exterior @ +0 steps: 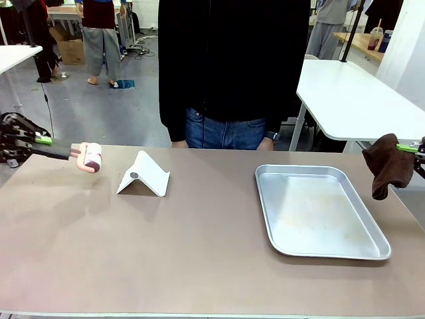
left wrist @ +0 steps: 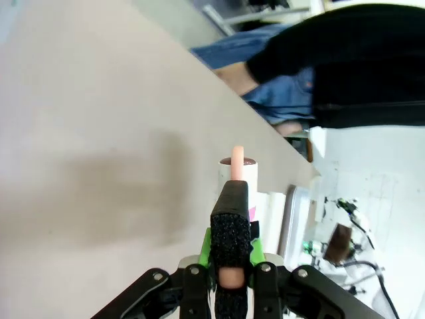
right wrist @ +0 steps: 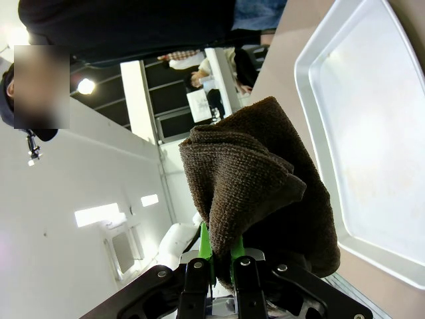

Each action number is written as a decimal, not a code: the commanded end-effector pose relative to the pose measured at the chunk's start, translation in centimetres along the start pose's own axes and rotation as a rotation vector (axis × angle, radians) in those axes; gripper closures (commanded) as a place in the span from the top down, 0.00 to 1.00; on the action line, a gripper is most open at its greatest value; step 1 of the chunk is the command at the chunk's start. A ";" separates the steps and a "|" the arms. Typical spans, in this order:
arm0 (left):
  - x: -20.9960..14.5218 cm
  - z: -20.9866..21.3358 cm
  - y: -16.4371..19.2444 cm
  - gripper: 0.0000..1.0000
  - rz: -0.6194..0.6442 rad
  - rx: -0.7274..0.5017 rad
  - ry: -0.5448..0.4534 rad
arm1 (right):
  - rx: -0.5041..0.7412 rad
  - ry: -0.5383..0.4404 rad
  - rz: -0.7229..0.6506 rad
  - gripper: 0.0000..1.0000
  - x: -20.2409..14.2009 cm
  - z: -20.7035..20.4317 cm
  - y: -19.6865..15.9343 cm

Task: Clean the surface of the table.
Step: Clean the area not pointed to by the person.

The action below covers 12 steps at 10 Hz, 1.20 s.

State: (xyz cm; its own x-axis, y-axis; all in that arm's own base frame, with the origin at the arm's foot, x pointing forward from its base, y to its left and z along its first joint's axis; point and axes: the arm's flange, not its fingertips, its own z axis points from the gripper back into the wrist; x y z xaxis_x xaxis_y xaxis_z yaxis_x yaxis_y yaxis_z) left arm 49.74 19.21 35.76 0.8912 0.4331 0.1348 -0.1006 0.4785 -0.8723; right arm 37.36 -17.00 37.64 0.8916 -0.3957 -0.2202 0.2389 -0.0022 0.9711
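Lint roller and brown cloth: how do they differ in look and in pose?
The lint roller is stiff, a pale roll on a pinkish handle; the brown cloth is soft and folded. The lint roller juts sideways from the left gripper; the brown cloth hangs down from the right gripper. Both are clamped in shut grippers.

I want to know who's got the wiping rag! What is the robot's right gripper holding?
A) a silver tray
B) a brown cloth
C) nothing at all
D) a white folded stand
B: the right gripper is shut on the brown cloth, which hangs down from its green pads at the table's right edge.
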 end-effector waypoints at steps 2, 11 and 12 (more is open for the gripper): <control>-5.3 5.1 -2.6 0.22 -0.138 -0.157 -0.013 | 0.005 0.006 -0.002 0.11 0.0 0.0 0.4; -15.0 18.2 2.0 0.22 -0.093 -0.321 0.104 | 0.005 0.006 -0.002 0.11 0.0 0.0 0.4; -15.1 19.0 3.1 0.22 -0.093 -0.335 0.103 | 0.005 0.006 -0.002 0.11 0.0 0.0 0.4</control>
State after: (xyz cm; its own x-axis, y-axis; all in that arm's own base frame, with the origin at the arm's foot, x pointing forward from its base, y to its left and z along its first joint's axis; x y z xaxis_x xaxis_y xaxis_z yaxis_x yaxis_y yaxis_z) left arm 27.55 27.48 40.33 0.9260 0.3396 0.1650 0.0838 0.2413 -0.9668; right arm 37.37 -17.01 37.59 0.8914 -0.3955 -0.2214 0.2400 -0.0027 0.9708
